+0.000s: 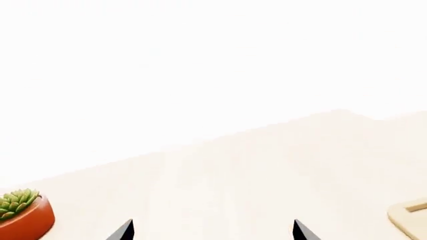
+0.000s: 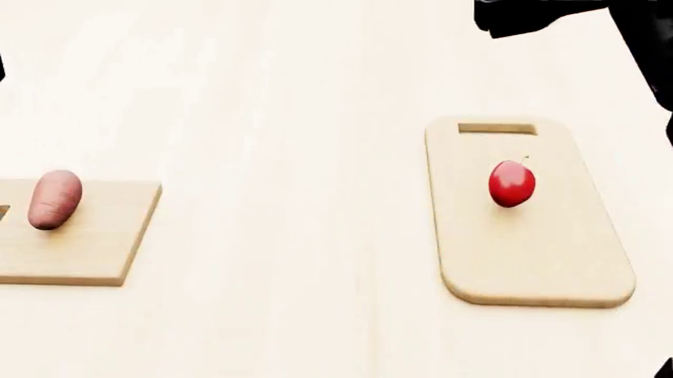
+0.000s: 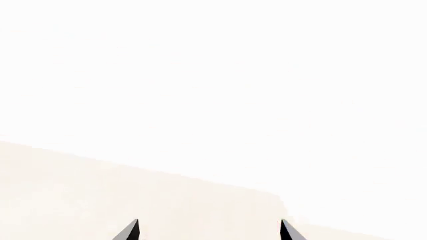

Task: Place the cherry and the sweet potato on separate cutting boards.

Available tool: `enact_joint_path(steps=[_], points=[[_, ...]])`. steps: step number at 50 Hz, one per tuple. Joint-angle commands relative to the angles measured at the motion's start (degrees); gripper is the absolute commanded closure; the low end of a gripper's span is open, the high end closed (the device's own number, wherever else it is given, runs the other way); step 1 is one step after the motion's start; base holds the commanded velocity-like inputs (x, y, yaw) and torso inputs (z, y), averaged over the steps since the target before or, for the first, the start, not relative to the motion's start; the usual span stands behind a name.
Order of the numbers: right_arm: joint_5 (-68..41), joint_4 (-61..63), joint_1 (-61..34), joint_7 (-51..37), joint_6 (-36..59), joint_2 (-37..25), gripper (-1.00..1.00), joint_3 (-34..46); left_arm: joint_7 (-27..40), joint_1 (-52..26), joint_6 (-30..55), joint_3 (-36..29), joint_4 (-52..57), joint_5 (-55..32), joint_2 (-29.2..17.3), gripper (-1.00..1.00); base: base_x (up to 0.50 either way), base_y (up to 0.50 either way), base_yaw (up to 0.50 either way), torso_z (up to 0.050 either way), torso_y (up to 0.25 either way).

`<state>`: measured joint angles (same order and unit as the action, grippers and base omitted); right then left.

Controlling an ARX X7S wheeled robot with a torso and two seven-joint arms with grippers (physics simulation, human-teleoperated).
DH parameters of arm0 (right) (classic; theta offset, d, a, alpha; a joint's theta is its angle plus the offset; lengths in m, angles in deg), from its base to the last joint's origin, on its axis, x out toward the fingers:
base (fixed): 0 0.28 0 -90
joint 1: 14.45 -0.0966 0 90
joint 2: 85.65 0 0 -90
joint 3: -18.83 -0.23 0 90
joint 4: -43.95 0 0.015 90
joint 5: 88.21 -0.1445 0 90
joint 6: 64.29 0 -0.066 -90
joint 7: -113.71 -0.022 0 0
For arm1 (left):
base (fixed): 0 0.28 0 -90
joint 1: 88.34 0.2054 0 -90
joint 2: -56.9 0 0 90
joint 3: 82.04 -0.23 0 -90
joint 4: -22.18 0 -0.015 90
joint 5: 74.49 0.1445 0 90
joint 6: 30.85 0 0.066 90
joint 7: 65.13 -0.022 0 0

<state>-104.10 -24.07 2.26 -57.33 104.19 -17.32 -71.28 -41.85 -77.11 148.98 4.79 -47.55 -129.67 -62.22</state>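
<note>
In the head view the red cherry (image 2: 511,183) rests on the long rounded cutting board (image 2: 526,260) at the right. The pinkish sweet potato (image 2: 53,199) lies on the thicker square-cornered cutting board (image 2: 94,244) at the left edge. My left gripper (image 1: 212,230) is open, its two dark fingertips (image 1: 123,231) wide apart over bare tabletop, holding nothing. My right gripper (image 3: 208,230) is open too, with only pale table between its tips. A dark part of the right arm (image 2: 557,16) shows at the head view's top right, above the cherry's board.
A small succulent in an orange-red pot (image 1: 23,215) stands on the table in the left wrist view. A corner of a pale board (image 1: 410,217) shows at that view's edge. The pale wooden table (image 2: 295,157) spreads between the two boards.
</note>
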Motion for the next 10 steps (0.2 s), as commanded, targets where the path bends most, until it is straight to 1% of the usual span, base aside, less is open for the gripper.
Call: enact_joint_path(steps=[1,2,3,5,10], points=[[-0.48,-0.19,-8.95,-0.08,3.29,0.34,-1.00,-0.18,4.88,-6.95,-1.10,-1.81,-2.10,-8.07,-0.51,-1.00,0.00,0.00,0.00,0.000,0.000],[-0.52,-0.04,-9.18,-0.15,3.58,0.35,-1.00,-0.17,5.18,-7.94,-0.44,-1.25,-2.48,-9.67,-1.47,-1.00,0.00,0.00,0.00,0.000,0.000],[-0.68,0.19,-9.47,-0.07,4.01,0.32,-1.00,0.00,5.60,-6.97,-1.74,-2.32,-2.12,-8.96,-0.69,-1.00,0.00,0.00,0.00,0.000,0.000],[-0.35,0.10,-8.45,-0.31,3.38,-0.09,-1.00,0.76,5.34,-7.52,-1.94,-2.61,-2.31,-9.42,-1.69,-1.00,0.00,0.00,0.00,0.000,0.000],[-0.04,-0.08,-7.77,-0.50,1.20,-0.14,-1.00,1.06,5.21,-7.21,-3.68,-4.40,-2.86,-8.73,-1.84,-1.00,0.00,0.00,0.00,0.000,0.000]])
